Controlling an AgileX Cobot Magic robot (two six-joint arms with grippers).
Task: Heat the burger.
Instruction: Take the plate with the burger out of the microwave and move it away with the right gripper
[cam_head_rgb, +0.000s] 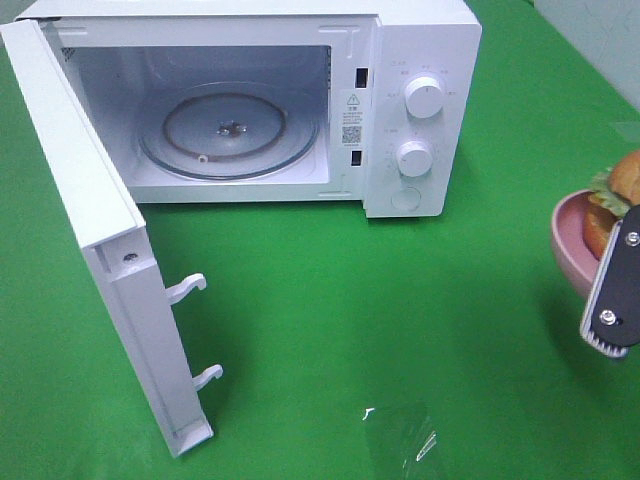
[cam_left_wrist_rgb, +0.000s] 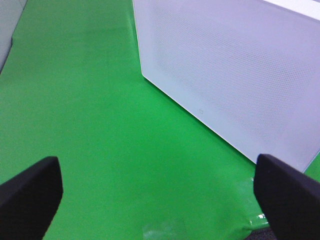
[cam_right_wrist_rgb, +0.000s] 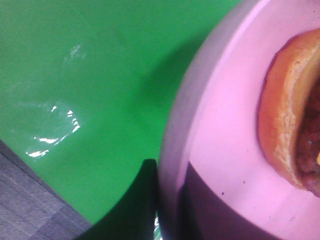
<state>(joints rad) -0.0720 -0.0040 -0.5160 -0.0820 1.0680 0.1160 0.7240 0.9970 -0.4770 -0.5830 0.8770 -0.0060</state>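
- the burger (cam_head_rgb: 622, 190) sits on the pink plate (cam_head_rgb: 568, 240) at the far right edge of the overhead view, well apart from the microwave (cam_head_rgb: 420, 110), whose door (cam_head_rgb: 95, 230) stands wide open with the glass turntable (cam_head_rgb: 230, 135) bare
- the right gripper (cam_head_rgb: 612, 300) is pinched narrow on the plate's rim; the wrist view shows the rim (cam_right_wrist_rgb: 175, 150) running between its jaws, bun beside it
- the left gripper (cam_left_wrist_rgb: 160, 200) is spread wide, holding nothing, high over the green cloth (cam_left_wrist_rgb: 90, 125) by the door's outer face
- to do this well, i'd keep the plate level on the way over so the burger doesn't slide
- come in low through the opening, clear of the door latches (cam_head_rgb: 190, 288), and set the plate centred on the turntable
- a rim pinch is a weak hold, so move slowly
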